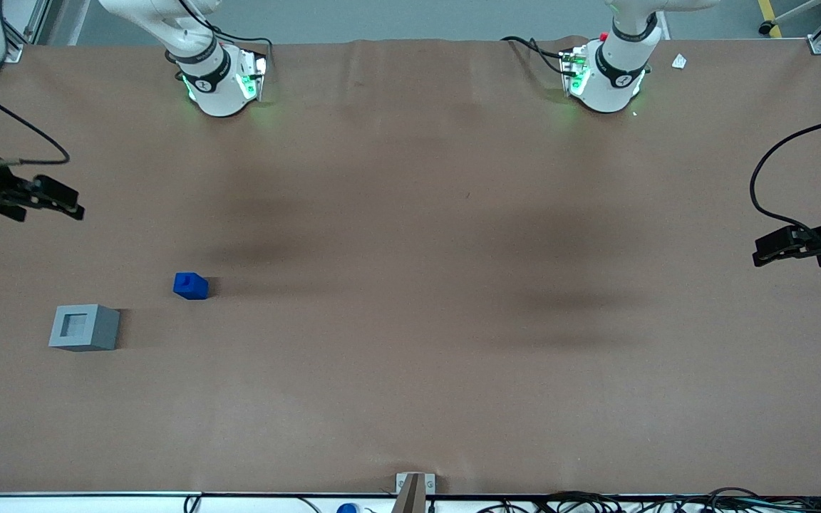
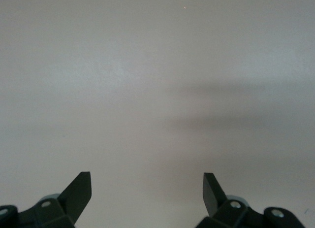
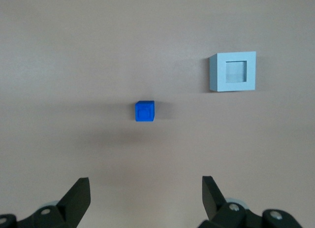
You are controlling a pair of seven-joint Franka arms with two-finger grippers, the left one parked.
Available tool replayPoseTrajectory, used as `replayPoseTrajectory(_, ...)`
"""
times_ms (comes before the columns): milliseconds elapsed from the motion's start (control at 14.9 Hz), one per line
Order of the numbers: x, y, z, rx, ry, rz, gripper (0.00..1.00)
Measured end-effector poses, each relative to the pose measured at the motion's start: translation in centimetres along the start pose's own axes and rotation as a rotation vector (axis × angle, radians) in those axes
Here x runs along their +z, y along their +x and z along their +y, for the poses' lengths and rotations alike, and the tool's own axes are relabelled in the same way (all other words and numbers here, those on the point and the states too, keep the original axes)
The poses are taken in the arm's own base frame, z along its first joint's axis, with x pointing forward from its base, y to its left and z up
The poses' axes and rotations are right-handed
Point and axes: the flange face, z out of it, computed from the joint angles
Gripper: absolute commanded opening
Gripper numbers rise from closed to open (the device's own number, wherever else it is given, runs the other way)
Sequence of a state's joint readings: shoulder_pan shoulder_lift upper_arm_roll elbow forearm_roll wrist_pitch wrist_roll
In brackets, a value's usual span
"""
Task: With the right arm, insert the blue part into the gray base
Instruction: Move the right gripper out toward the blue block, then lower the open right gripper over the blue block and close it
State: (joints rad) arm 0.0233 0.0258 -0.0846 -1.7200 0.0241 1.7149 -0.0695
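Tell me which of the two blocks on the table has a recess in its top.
The gray base: its top has a square recess, while the smaller blue part has none. The right arm's open hand hangs above the table, holding nothing.

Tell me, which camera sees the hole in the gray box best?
The right wrist view: it looks straight down into the gray base, so its square recess shows whole, with the open gripper held high above. The front view shows it smaller and slanted; the left wrist view misses it.

Right arm point(image 1: 197, 50) reaches out from its green-lit base toward the working end of the table. Its gripper point(image 1: 61, 203) hangs above the surface, fingers point(image 3: 76, 196) spread wide, tips pointing roughly 3 o'clock in the front view.
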Motion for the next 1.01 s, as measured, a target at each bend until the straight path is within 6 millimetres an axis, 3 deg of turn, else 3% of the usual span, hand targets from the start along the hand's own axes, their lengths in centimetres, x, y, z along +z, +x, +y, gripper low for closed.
replayPoseTrajectory(202,5.2,0.8,-0.8,-0.014,-0.002,-0.008,1.0)
replayPoseTrajectory(404,11.6,1.4,-2.8,-0.047,-0.004,0.002,1.0)
replayPoseTrajectory(538,15.6,1.4,-3.0,-0.051,-0.005,-0.006,0.97)
replayPoseTrajectory(1010,24.8,2.4,-2.8,-0.05,-0.01,-0.04,0.82)
